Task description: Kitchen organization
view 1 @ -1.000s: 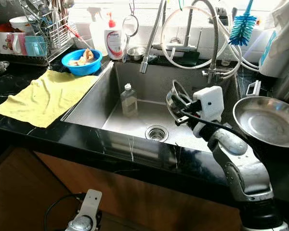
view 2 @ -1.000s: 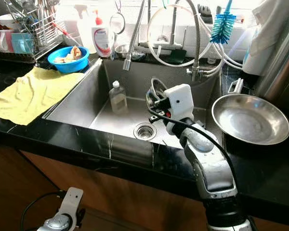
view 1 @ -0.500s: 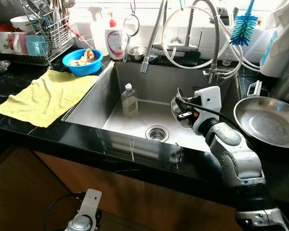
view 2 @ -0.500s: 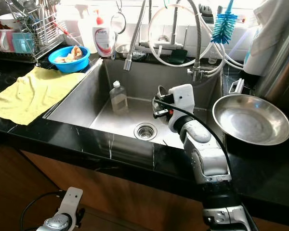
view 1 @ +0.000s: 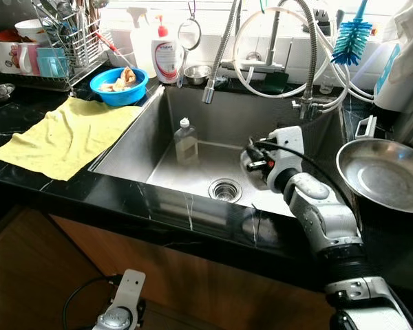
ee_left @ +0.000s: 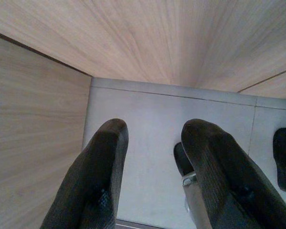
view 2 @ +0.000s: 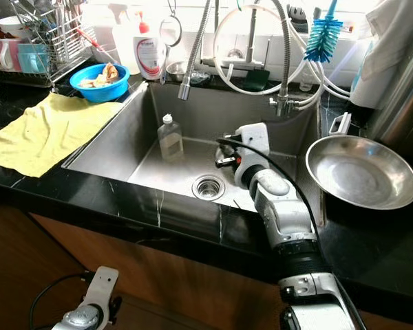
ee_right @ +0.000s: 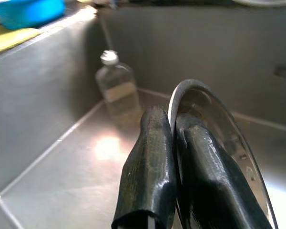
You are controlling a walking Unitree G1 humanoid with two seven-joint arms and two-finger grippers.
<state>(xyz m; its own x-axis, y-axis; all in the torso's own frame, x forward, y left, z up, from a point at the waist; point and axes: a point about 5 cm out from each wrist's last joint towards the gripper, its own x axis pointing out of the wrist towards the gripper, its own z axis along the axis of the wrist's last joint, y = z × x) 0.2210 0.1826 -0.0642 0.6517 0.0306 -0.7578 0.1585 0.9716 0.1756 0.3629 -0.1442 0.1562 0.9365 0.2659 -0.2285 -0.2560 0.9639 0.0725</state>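
Observation:
My right gripper (ee_right: 174, 125) reaches down into the steel sink (view 1: 134, 148) and is shut on the rim of a small steel dish (ee_right: 218, 125). The dish (view 1: 246, 162) stands on edge, low over the sink floor to the right of the drain (view 1: 225, 189). I cannot tell whether it touches the floor. My left gripper (ee_left: 150, 139) hangs idle below the counter, open, over wooden panels and a pale floor.
A small clear bottle (view 1: 184, 141) stands in the sink by the left wall. A wide steel pan (view 1: 385, 173) sits on the right counter. A yellow cloth (view 1: 65, 134), blue bowl (view 1: 118, 84) and dish rack (view 1: 62, 41) are on the left. The faucet hose (view 1: 217, 55) hangs over the sink.
My right arm has lowered and reached further into the sink, carrying the steel dish down toward the sink floor. The left arm has not moved.

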